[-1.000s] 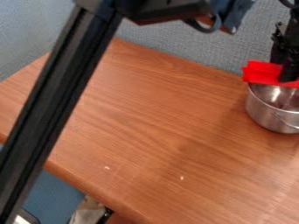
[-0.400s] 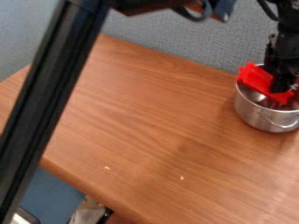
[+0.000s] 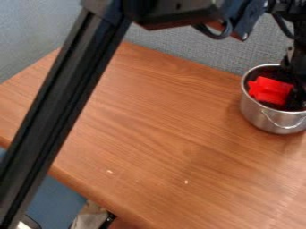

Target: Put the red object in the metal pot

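The metal pot [image 3: 270, 122] stands on the wooden table at the right edge of the camera view. The red object [image 3: 269, 89] lies inside it, tilted against the left inner wall, with its upper part showing above the rim. My gripper [image 3: 295, 80] points down into the right side of the pot, just beside the red object. Its black fingers stand apart and no longer hold the block. The picture's right edge cuts off part of the gripper.
A thick black arm link [image 3: 66, 116] crosses the foreground diagonally from top centre to bottom left and hides part of the table [image 3: 167, 125]. A grey wall [image 3: 36, 31] stands behind. The table's near edge runs along the lower left.
The gripper has come down into the pot with the red object, then let go of it. The block now rests lower inside the pot.
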Available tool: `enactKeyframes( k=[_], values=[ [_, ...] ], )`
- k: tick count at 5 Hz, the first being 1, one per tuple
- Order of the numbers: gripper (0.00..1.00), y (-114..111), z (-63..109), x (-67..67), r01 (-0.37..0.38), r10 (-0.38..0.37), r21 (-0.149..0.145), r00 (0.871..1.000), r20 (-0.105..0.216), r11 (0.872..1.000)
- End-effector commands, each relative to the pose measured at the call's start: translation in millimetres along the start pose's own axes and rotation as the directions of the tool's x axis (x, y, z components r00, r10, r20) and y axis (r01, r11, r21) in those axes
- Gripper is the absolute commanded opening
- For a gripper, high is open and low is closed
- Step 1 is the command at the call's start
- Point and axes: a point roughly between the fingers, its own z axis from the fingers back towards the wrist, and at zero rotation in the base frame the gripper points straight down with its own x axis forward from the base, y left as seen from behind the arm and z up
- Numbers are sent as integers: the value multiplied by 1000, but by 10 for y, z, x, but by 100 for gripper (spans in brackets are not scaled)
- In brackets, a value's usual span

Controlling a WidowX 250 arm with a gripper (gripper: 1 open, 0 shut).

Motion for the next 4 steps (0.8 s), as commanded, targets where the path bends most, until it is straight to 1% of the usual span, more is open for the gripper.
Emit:
enactKeyframes(
  k=[1,2,4],
  values=[
    [100,55,184,136,-7,5,23,997,75,1000],
    [100,92,241,184,-14,11,25,993,116,1000],
    [100,51,510,295,33,-42,59,986,162,998]
  ],
)
